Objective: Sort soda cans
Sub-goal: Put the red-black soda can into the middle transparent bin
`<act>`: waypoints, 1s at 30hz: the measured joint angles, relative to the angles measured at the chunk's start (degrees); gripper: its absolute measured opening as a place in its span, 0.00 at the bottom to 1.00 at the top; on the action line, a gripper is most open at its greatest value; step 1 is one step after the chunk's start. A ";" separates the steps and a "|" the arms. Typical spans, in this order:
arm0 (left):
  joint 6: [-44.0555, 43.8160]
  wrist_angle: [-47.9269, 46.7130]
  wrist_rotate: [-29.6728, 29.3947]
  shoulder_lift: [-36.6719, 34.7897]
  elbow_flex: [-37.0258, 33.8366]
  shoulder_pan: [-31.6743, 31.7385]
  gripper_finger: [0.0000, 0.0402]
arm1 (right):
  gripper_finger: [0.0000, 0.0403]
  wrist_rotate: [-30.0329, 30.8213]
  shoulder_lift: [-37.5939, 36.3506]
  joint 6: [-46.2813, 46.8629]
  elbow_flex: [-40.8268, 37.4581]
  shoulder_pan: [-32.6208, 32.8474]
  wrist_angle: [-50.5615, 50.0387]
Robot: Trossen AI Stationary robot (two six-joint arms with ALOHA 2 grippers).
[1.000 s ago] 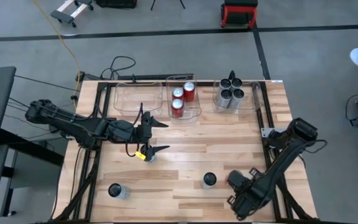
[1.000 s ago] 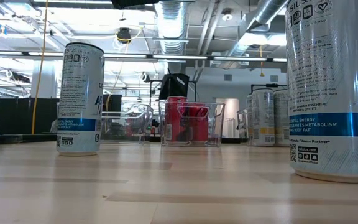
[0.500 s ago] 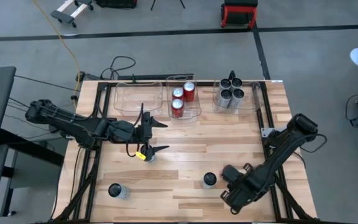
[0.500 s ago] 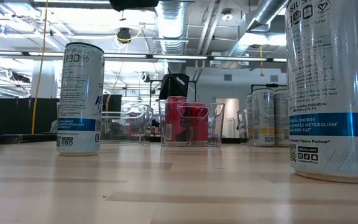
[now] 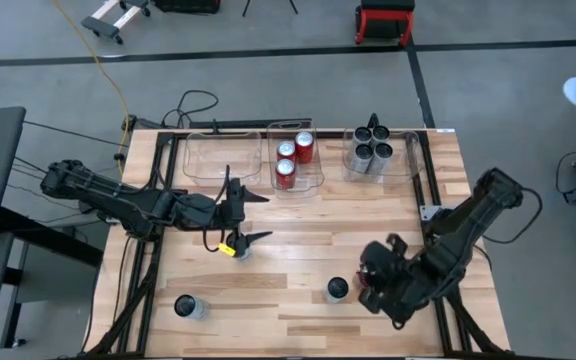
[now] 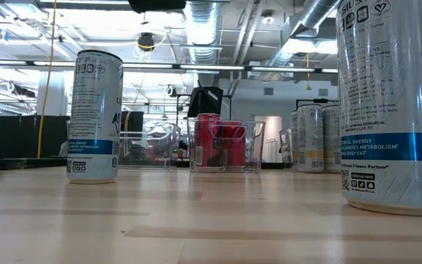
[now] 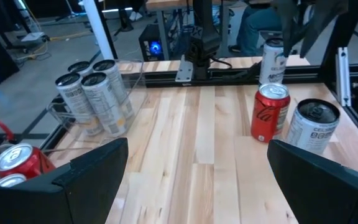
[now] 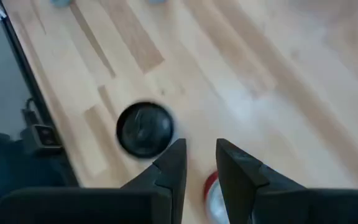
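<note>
**Right end effector above a red can, lower right of the tabletop**

In the high view we see the right end effector (image 5: 373,285) at lower right of the wooden tabletop (image 5: 298,240), just right of a dark-topped silver can (image 5: 337,290). Its own wrist view shows the fingers (image 8: 173,168) a narrow gap apart, holding nothing, with a red can (image 8: 211,194) partly visible below them. The left end effector (image 5: 251,218) sits left of centre, spread wide and empty. Three red cans (image 5: 294,157) stand in the middle bin (image 5: 316,175) at the top; silver cans (image 5: 370,152) fill the right bin (image 5: 411,160). Another silver can (image 5: 186,306) stands at lower left.
</note>
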 joint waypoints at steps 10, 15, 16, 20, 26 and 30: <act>0.90 -0.88 -0.62 0.00 0.00 0.00 0.95 | 0.37 -15.65 -0.92 -8.99 -0.08 -10.75 -0.34; -0.77 -1.06 -0.83 0.00 0.00 0.68 0.95 | 0.65 -25.88 2.33 -13.70 -0.08 -11.83 -1.77; -1.20 -1.14 -0.88 0.00 0.00 0.84 0.95 | 0.71 -26.39 3.29 -14.08 -0.08 -11.86 -2.85; -2.09 -1.94 -0.92 0.00 0.02 1.36 0.95 | 0.92 -26.77 6.98 -14.27 -0.08 -12.08 -12.08; -3.03 -2.96 -0.92 0.00 0.01 2.18 0.95 | 0.95 -27.25 10.74 -13.02 -0.13 -12.88 -18.61; -3.08 -3.24 -0.94 0.00 0.02 2.49 0.95 | 0.98 -29.50 10.50 -14.59 -0.13 -13.28 -14.79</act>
